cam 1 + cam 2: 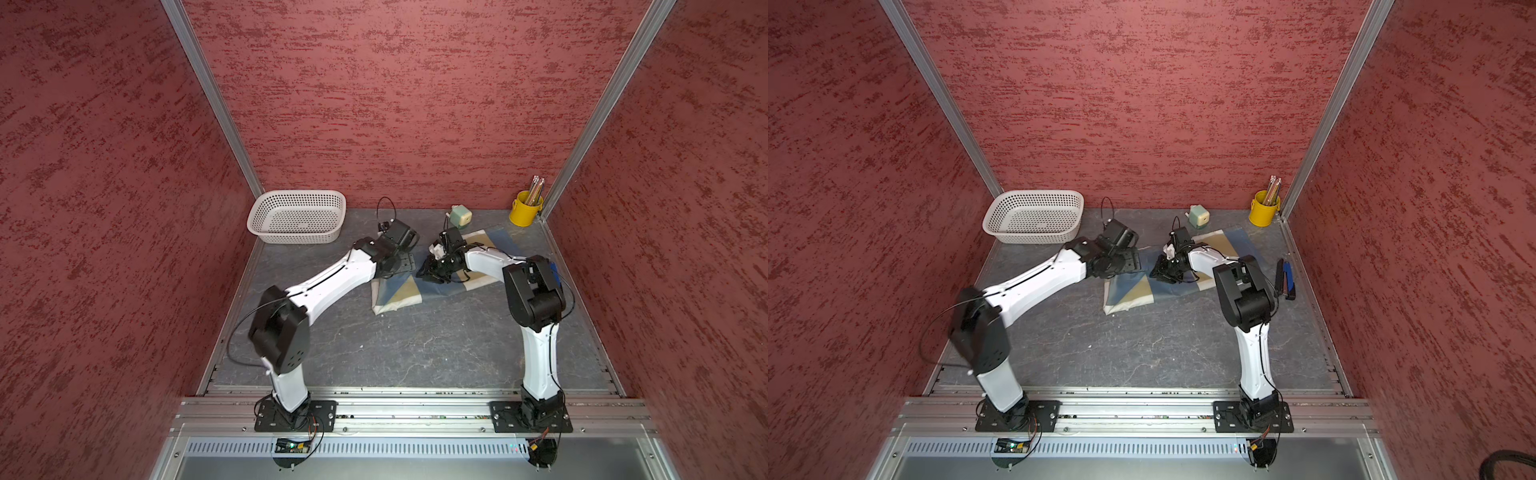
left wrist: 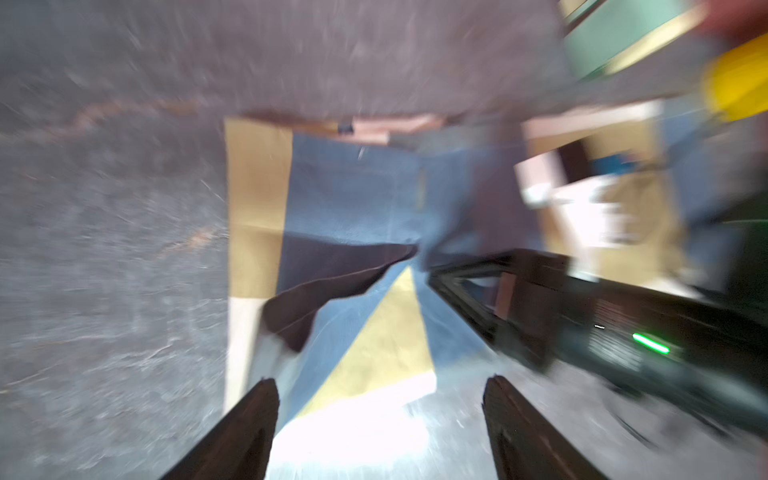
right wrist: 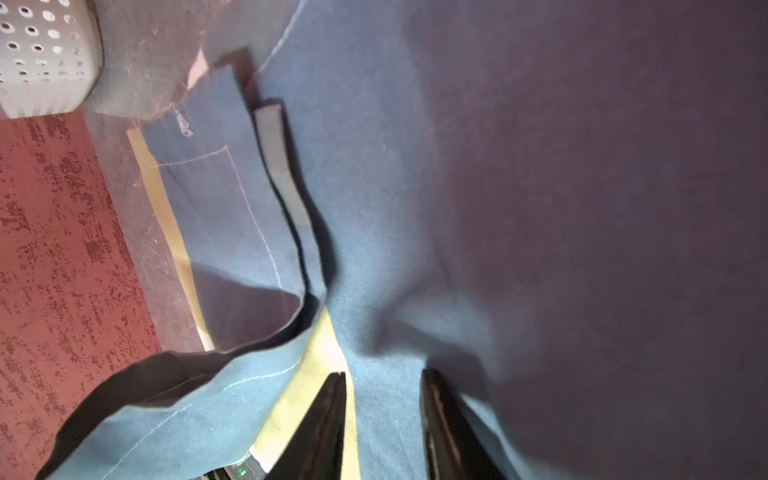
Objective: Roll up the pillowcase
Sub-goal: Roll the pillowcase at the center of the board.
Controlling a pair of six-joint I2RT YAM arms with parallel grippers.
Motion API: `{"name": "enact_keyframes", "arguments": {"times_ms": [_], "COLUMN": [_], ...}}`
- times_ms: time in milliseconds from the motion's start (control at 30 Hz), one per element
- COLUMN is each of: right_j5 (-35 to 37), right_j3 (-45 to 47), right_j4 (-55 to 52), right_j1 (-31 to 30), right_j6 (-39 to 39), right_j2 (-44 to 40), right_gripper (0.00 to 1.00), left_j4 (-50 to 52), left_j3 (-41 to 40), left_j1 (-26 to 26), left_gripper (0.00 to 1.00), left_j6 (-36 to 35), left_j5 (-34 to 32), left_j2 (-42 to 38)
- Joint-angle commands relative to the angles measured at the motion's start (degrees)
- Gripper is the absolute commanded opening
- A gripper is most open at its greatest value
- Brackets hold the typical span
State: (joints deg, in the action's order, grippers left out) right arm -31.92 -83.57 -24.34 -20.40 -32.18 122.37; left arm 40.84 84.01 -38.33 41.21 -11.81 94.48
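Observation:
The pillowcase (image 1: pixel 397 296) (image 1: pixel 1128 291), a patchwork of blue, olive-tan and off-white, lies folded on the grey table's far middle. My left gripper (image 1: pixel 405 265) (image 1: pixel 1133 262) hovers over its left part, open, with nothing between its fingers; in the blurred left wrist view the gripper (image 2: pixel 380 380) frames the pillowcase (image 2: pixel 353 187) below. My right gripper (image 1: pixel 428 275) (image 1: pixel 1159 272) is at the cloth's middle. In the right wrist view this gripper (image 3: pixel 384 374) is part open over a raised fold of the pillowcase (image 3: pixel 374 166), which puckers towards the fingertips.
A white perforated basket (image 1: pixel 291 237) (image 1: pixel 1034 237) stands at the back left. A small green box (image 1: pixel 461 217) and a yellow cup of pencils (image 1: pixel 525 212) stand along the back wall. A dark blue object (image 1: pixel 1287 283) lies by the right edge. Red walls enclose the table.

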Motion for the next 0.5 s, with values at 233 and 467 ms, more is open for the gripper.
{"name": "enact_keyframes", "arguments": {"times_ms": [233, 467], "right_j5": [-2.9, -2.3], "right_j3": [1.6, 3.1], "right_j4": [0.1, 0.6], "right_j1": [0.5, 1.6], "right_j6": [-1.3, -5.1], "right_j2": [-4.2, -7.9], "right_gripper": [0.41, 0.44], "left_j4": [-20.0, -32.6], "left_j3": [-28.2, -31.4], "left_j1": [6.9, 2.1], "left_gripper": [0.84, 0.67], "left_j6": [-6.0, -6.3], "left_j5": [15.9, 17.9], "left_j2": [-15.1, -7.6]}}
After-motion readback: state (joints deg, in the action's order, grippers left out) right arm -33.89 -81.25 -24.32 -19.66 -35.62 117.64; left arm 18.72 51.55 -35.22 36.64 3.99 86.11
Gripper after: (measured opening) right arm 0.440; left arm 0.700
